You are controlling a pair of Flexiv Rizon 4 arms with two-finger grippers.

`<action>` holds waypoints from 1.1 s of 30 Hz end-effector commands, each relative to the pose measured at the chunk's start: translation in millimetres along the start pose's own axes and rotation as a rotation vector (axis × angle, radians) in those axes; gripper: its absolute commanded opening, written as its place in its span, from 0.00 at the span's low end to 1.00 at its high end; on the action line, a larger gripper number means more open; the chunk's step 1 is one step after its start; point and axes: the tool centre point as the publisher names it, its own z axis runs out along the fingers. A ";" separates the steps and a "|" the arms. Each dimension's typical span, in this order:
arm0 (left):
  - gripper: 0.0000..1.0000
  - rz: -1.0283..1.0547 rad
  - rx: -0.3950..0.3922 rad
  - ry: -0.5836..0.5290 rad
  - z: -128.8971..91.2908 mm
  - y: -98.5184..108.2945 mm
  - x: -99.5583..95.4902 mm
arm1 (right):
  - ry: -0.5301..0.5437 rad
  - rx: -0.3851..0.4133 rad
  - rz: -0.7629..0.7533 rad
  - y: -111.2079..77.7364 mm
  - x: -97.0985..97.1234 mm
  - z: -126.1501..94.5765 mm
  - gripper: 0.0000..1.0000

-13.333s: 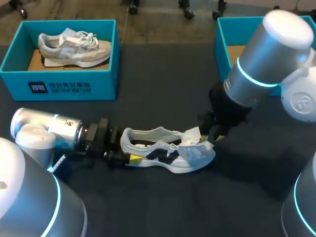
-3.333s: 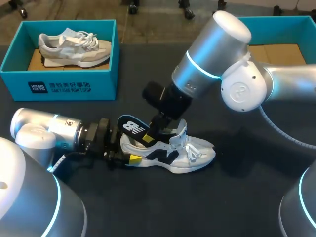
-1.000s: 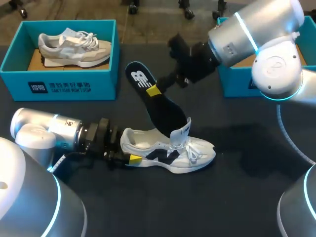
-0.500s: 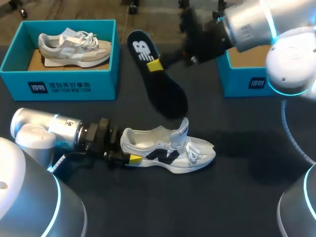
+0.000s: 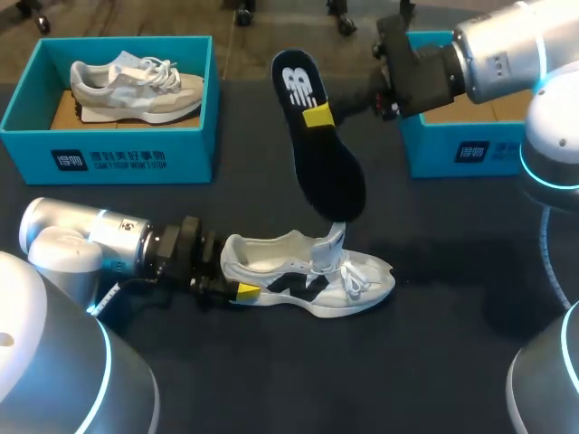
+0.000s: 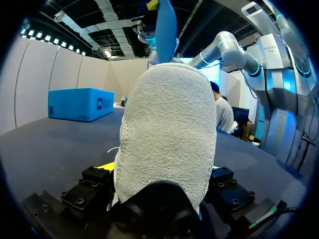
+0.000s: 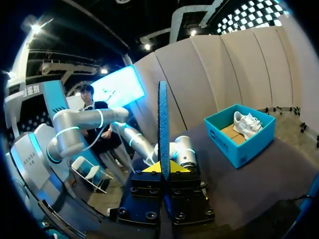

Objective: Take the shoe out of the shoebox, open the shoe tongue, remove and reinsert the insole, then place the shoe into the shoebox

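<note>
The shoe [image 5: 308, 280] stands on its sole on the surface [image 5: 271, 380]. Its long axis runs across the robot's front, heel to the left and toe to the right, with the tongue raised. The left hand [image 5: 233, 277] is closed on the heel. In the left wrist view the heel [image 6: 167, 144] fills the space between the fingers.

The right hand [image 5: 318, 116] grips the insole [image 5: 330, 181] near its heel end, pinching it across its thickness. The right wrist view shows the insole [image 7: 163, 124] edge-on between the closed fingers. The insole hangs in the air above the shoe. Its long axis is steep, heel end high and away from the robot, toe end low and just above the tongue. Contact with the tongue cannot be determined.

Reinsertion depends on this alignment. The insole's toe end is judged to need entry behind the tongue, then a turn toward the shoe's toe, on the right. The right hand is the nearer one for this move.
</note>
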 end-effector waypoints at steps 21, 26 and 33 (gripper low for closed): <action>0.00 0.000 0.002 -0.001 3.5 8.8 -2.6 | -0.006 -0.087 -0.030 6.7 90.0 -61.2 0.00; 0.00 0.000 0.002 -0.001 3.5 8.8 -2.6 | -0.019 -0.108 -0.068 13.8 120.5 -76.0 0.00; 0.00 0.000 0.002 -0.001 3.5 8.8 -2.6 | -0.032 -0.120 -0.116 21.4 146.3 -91.5 0.00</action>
